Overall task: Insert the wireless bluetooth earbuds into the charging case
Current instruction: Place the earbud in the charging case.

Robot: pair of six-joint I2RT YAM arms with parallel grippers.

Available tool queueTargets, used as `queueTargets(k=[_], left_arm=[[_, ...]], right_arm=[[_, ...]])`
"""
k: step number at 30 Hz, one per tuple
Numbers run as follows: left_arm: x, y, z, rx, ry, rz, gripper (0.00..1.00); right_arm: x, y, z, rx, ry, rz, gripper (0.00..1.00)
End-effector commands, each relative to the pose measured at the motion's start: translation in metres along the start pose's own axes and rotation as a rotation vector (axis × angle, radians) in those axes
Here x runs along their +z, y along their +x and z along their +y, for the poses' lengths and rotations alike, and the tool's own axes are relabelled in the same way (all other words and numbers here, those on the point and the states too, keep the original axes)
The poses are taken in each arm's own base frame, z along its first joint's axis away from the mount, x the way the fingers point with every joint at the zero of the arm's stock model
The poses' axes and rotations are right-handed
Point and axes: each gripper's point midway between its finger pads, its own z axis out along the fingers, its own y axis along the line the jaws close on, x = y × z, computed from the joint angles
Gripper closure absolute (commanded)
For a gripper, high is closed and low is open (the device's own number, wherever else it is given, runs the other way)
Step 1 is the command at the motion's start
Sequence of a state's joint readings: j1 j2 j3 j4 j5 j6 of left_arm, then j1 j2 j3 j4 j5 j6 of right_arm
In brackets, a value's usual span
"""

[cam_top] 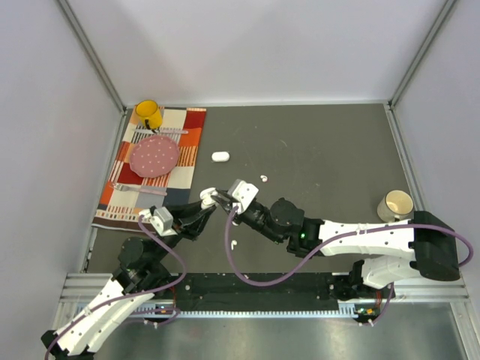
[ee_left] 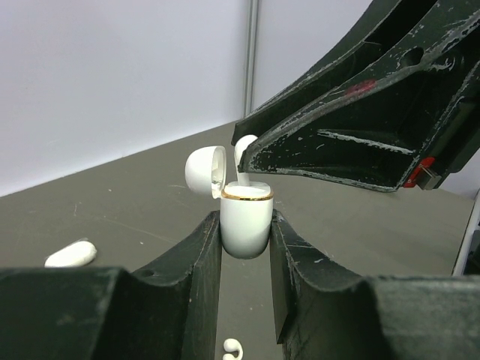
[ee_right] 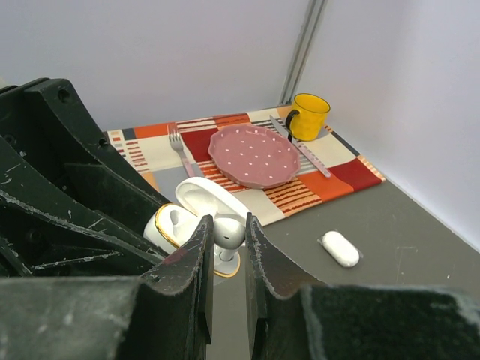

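Note:
My left gripper is shut on the white charging case with a gold rim, holding it upright above the table with its lid open. My right gripper is shut on a white earbud, stem down, right over the case's open mouth. In the top view both grippers meet at the case. A loose earbud lies on the table beyond them. Another earbud lies nearer the bases and also shows in the left wrist view.
A second, closed white case lies on the table behind the grippers. A striped placemat at far left holds a pink plate, a yellow mug and cutlery. A beige cup stands at right.

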State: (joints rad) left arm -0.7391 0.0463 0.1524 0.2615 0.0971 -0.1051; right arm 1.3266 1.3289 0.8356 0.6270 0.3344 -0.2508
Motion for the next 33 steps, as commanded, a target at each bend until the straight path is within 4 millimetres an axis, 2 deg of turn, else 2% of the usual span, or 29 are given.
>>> queueTargets(k=[1, 5, 6, 9, 17, 20, 23, 27, 31, 32, 33], left_arm=[[0.001, -0.033, 0.0, 0.024, -0.004, -0.125, 1.0], [0.001, -0.032, 0.001, 0.025, -0.006, -0.125, 1.0], [0.001, -0.032, 0.001, 0.025, -0.007, -0.127, 1.0], [0.0, -0.032, 0.001, 0.026, -0.008, -0.13, 1.0], [0.0, -0.032, 0.001, 0.026, -0.01, -0.132, 1.0], [0.0, -0.033, 0.002, 0.026, -0.013, -0.134, 1.0], [0.0, -0.032, 0.001, 0.026, -0.01, -0.132, 1.0], [0.0, -0.032, 0.001, 0.026, -0.009, -0.13, 1.0], [0.0, -0.03, 0.001, 0.022, -0.007, -0.124, 1.0], [0.0, -0.03, 0.001, 0.022, -0.009, -0.124, 1.0], [0.0, -0.03, 0.001, 0.023, -0.009, -0.124, 1.0]], right_arm=[[0.0, -0.015, 0.0, 0.033, 0.002, -0.005, 0.92], [0.0, -0.016, 0.0, 0.04, 0.006, -0.005, 0.87], [0.0, -0.018, -0.001, 0.043, 0.011, -0.008, 0.81], [0.0, -0.02, -0.003, 0.051, 0.022, -0.006, 0.72], [0.0, -0.022, -0.004, 0.065, 0.027, -0.011, 0.69], [-0.001, -0.026, -0.005, 0.076, 0.026, -0.02, 0.54], [-0.003, -0.036, -0.006, 0.103, 0.027, -0.039, 0.46], [-0.007, -0.052, -0.012, 0.145, 0.041, -0.076, 0.29], [-0.016, -0.075, -0.027, 0.209, 0.091, -0.137, 0.2], [-0.021, -0.087, -0.034, 0.232, 0.106, -0.163, 0.19], [-0.024, -0.09, -0.039, 0.251, 0.129, -0.163, 0.18]])
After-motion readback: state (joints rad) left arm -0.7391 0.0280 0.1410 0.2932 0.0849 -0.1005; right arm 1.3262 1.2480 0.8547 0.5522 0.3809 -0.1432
